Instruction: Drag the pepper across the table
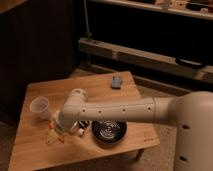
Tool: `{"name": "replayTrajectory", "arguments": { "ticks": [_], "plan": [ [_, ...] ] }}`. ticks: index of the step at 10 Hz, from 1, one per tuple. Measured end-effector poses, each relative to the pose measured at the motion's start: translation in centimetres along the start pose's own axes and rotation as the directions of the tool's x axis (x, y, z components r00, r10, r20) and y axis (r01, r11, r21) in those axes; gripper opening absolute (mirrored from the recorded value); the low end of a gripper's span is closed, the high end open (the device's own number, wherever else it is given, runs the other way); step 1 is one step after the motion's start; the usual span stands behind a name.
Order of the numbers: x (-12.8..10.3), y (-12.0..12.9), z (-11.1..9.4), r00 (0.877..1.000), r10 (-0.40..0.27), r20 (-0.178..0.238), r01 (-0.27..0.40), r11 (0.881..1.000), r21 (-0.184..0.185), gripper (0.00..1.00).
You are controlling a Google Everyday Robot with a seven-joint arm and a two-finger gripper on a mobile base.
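The pepper [51, 128] shows as a small orange piece on the light wooden table [35, 150], near its front left, partly hidden by my gripper. My gripper [56, 134] hangs down from the white arm's wrist [74, 100] and is held above the pepper, well clear of the table top. The arm reaches in from the right, across the table's middle.
A white cup [39, 107] stands just left of the wrist. A black bowl [107, 131] sits near the front edge, with a white tube-shaped bottle [80, 131] beside it, partly under the arm. A small grey item [117, 81] lies at the back right. Dark shelving stands behind.
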Motion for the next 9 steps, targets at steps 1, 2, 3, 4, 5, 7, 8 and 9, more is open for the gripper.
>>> {"name": "replayTrajectory", "arguments": {
  "ticks": [1, 2, 3, 4, 5, 7, 8, 9],
  "plan": [
    [0.2, 0.2, 0.4, 1.000, 0.004, 0.012, -0.004, 1.000, 0.001, 0.80],
    [0.2, 0.5, 1.0, 1.000, 0.008, 0.031, -0.008, 1.000, 0.005, 0.80],
    [0.1, 0.2, 1.7, 0.999, 0.003, 0.047, -0.004, 1.000, 0.011, 0.80],
    [0.0, 0.1, 2.4, 0.998, 0.002, 0.065, -0.003, 1.000, 0.017, 0.80],
    [-0.1, 0.0, 2.9, 0.997, 0.001, 0.080, -0.003, 1.000, 0.024, 0.80],
    [-0.1, -0.7, 3.7, 0.995, -0.008, 0.100, 0.004, 0.999, 0.037, 0.80],
    [-0.2, -1.0, 4.1, 0.994, -0.012, 0.110, 0.007, 0.999, 0.044, 0.80],
    [-0.3, -1.3, 4.4, 0.993, -0.015, 0.117, 0.010, 0.999, 0.048, 0.80]
  ]
}}
